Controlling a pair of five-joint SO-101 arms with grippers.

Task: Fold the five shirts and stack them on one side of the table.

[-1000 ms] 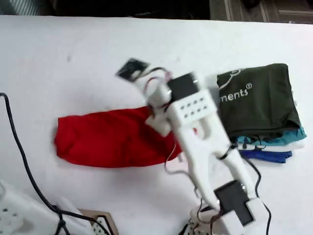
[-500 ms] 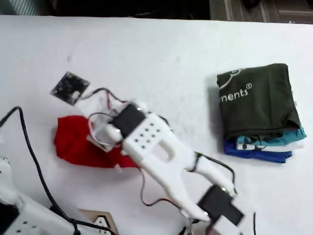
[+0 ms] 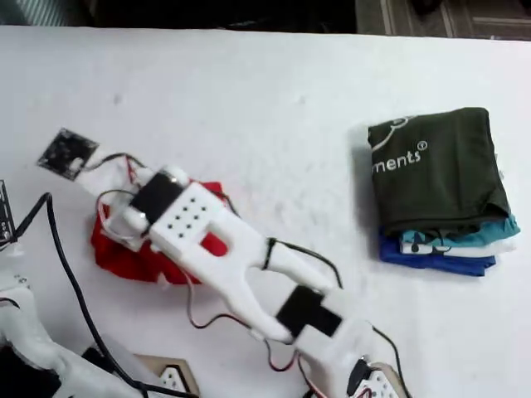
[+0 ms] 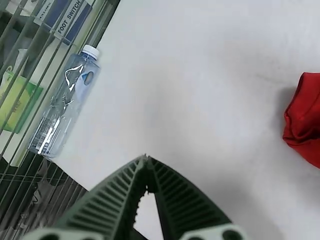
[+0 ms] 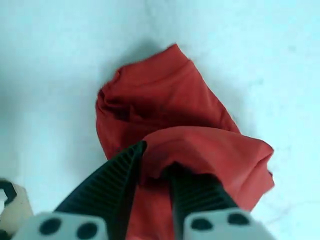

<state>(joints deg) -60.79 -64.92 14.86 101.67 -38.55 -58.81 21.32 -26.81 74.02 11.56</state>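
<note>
A red shirt (image 3: 123,254) lies bunched at the table's left, mostly under my right arm (image 3: 189,222). In the right wrist view my right gripper (image 5: 156,159) is shut on a raised fold of the red shirt (image 5: 165,115), with cloth draped over its fingers. A stack of folded shirts (image 3: 436,170) sits at the right: dark green on top, then teal, white and blue. My left gripper (image 4: 146,161) is shut with nothing in it, above bare table at the left; an edge of the red shirt (image 4: 305,120) lies off to its side.
A black cable (image 3: 66,290) runs from the left arm's base (image 3: 25,340) at the front left corner. A small wooden piece (image 3: 170,373) sits at the front edge. A plastic water bottle (image 4: 65,112) lies beyond the table's edge.
My right arm swept left across the table with the red shirt's right end in its gripper. The long red shirt is now doubled over into a short bundle at the left.
</note>
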